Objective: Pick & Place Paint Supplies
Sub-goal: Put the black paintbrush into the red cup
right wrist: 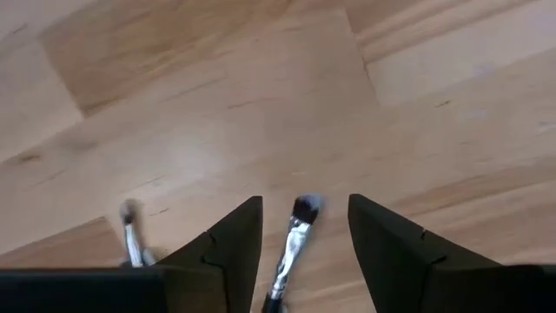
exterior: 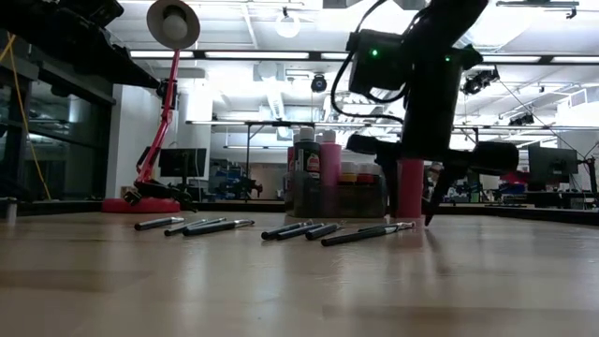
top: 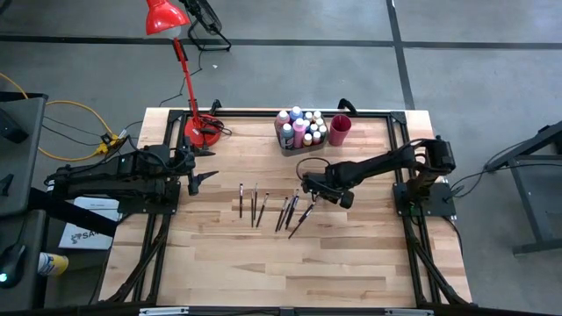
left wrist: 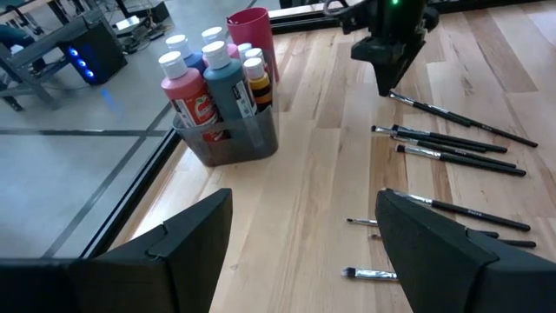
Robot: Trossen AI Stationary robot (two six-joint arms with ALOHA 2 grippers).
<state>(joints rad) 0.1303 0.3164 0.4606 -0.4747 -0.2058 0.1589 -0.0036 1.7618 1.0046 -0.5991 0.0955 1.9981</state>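
- One paintbrush (right wrist: 292, 239) lies flat on the table (top: 351, 263), between the spread fingers of the right gripper (right wrist: 304, 252).
- Paint bottles (top: 299, 127) stand in the grey bin (left wrist: 228, 139).
- Left gripper (left wrist: 300, 243) is spread, well apart.

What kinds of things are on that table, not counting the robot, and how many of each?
Brushes: about 8, lying loose on the wood
Bottles: about 12, too crowded to count exactly
Bin: 1, holding the bottles
Cup: 1
Lamp: 1
Total: about 23
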